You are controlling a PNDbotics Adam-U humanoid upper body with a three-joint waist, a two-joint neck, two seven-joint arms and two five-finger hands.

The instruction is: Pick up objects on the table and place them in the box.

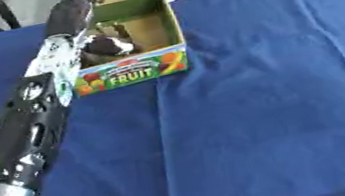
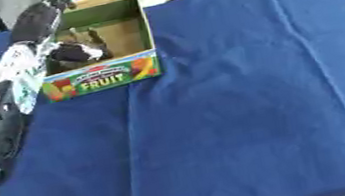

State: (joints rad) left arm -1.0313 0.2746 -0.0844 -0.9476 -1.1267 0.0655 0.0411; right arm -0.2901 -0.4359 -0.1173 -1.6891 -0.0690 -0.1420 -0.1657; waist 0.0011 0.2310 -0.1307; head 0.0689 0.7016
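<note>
Blue cloth [image 1: 260, 120] covers the surface; the left hand [image 1: 109, 45] reaches inside the fruit box [image 1: 132, 71], fingers spread open, a toy animal lying loose inside. Withdrawing carelessly could snag the wall and drag the box.

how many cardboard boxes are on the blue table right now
1: the open cardboard box with the colourful FRUIT label stands at the far left of the blue tablecloth, with the robot's left hand inside it.

box [image 1: 140, 70] at table's [image 1: 286, 115] far left edge, left arm [image 1: 29, 120] lying across its left wall; near and right stretches open.
</note>
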